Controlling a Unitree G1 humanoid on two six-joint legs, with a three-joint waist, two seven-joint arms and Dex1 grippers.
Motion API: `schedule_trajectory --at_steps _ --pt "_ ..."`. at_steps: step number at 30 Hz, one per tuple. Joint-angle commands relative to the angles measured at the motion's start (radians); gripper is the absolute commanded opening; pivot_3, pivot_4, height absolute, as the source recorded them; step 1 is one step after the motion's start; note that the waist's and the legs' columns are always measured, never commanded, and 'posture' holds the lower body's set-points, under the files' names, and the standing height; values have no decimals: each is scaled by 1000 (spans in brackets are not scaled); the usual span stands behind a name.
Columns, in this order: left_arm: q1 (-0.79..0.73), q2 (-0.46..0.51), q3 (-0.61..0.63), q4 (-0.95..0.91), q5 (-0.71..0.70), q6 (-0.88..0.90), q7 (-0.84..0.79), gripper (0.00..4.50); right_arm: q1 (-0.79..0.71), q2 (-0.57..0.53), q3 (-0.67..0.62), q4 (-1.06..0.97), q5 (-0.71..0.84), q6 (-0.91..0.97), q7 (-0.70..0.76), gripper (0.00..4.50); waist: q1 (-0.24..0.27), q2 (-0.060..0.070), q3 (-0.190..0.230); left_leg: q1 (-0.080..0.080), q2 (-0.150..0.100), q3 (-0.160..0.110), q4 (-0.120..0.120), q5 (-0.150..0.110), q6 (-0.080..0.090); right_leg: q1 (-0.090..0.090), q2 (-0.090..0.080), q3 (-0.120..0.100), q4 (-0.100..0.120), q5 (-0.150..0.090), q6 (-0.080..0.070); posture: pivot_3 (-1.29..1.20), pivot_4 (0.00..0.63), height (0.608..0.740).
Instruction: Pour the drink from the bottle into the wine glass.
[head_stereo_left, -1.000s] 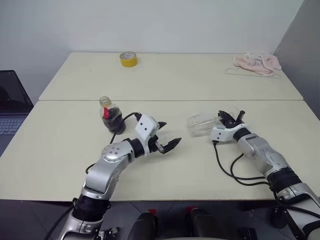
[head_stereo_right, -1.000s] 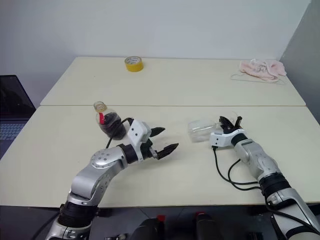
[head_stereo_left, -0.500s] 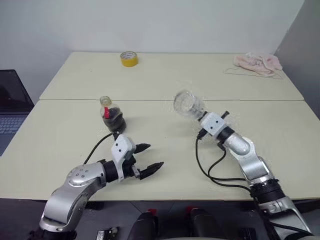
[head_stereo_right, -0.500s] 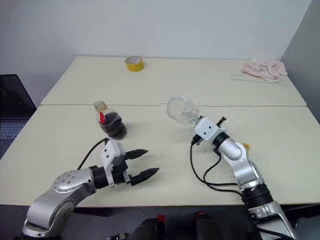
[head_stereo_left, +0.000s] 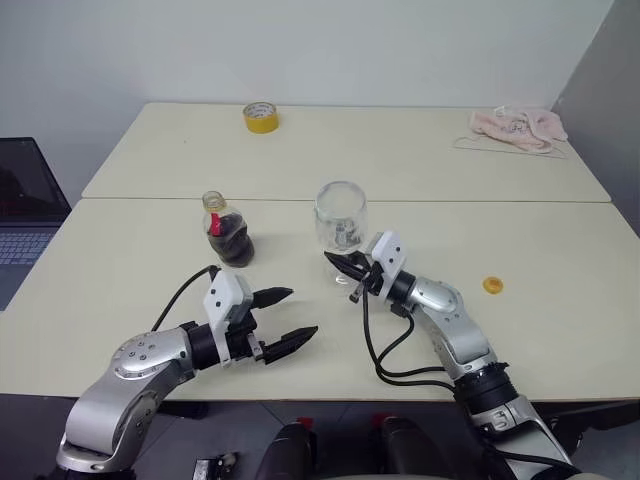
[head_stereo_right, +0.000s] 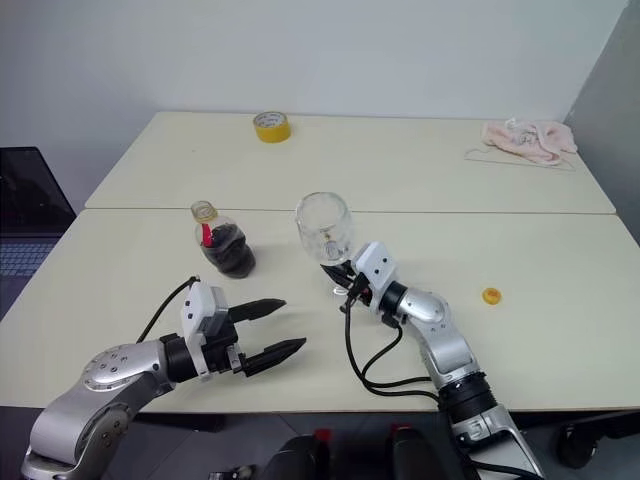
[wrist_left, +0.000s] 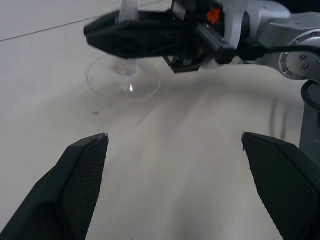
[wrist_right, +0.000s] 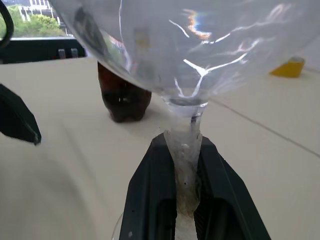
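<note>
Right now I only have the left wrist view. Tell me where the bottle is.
Observer: The bottle stands upright on the table, left of the glass, beyond the open left gripper.
Operator: Give me the cap's state.
Observer: Off. The cap lies on the table, right of the right arm.
Operator: Report the bowl.
Observer: Upright and empty.

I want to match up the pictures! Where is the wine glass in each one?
Left eye: wine glass mid-table, upright, right of the bottle.
Right eye: same spot.
Left wrist: its round foot under the right gripper.
Right wrist: bowl and stem up close.
Shared landmark: the bottle.
</note>
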Motion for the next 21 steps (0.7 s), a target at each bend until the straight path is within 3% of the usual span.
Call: schedule_trajectory --at_steps 1,5,12,21 --pt "6 7 30 -22 2 -46 -4 4500 -25 10 0 50 -10 -68 21 127 -1 0 0 0 0 0 0 0 0 0 0 0 0 0 0 0 150 740" --pt "-6 -5 25 17 91 -155 22 4500 -33 23 -20 106 10 -103 48 127 -1 0 0 0 0 0 0 0 0 0 0 0 0 0 0 0 150 740" --pt "-26 -11 22 63 127 -218 34 4500 -33 16 -21 147 10 -118 83 127 -1 0 0 0 0 0 0 0 0 0 0 0 0 0 0 0 150 740" --pt "-31 -12 16 74 137 -231 39 4500 -22 5 -29 138 13 -112 86 3094 -1 0 0 0 0 0 0 0 0 0 0 0 0 0 0 0 150 740"
